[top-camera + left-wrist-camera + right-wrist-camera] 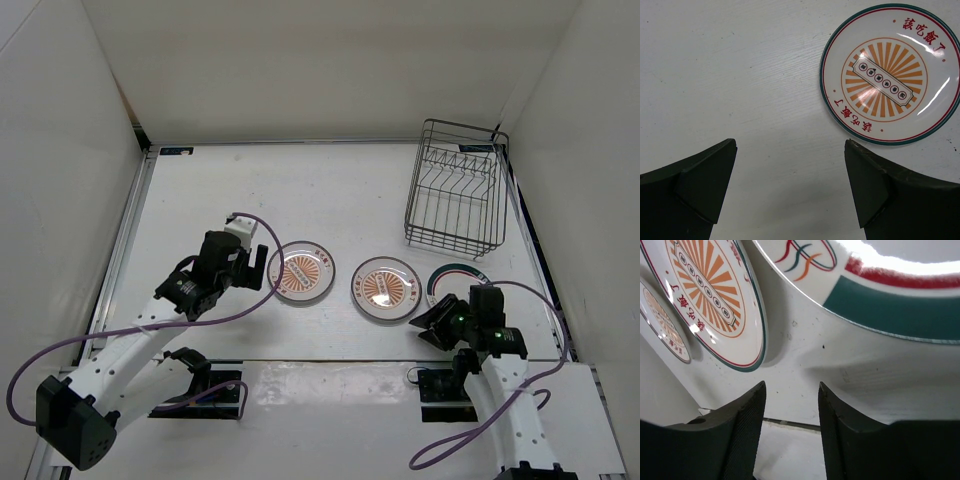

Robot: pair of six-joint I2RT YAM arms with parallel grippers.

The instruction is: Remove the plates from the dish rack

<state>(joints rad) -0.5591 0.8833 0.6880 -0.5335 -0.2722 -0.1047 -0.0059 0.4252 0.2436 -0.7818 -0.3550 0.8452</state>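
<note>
Above: the boxy black wire dish rack [457, 187] stands far right, empty; three small round white plates [303, 271] lie flat on the worktop [200, 190].

Left wrist: left jaws wide open, empty, the sunburst plate [891, 73] beyond.

Right wrist: right jaws slightly parted, empty, beside the green-rimmed plate [890, 305].

Likely stiff, slippery, breakable; pinch the rim.

- The sunburst plate [890, 75] in the left wrist view bears four red Chinese characters, 該吃飯了, up and right of its orange centre.
- The same four characters stand again down and left of that centre, upside down.
- Across that centre a slanted strip [883, 80] holds six ringed characters, too small to read.
- In the right wrist view, a second sunburst plate [710, 295] has red rim characters, too blurred to read.
</note>
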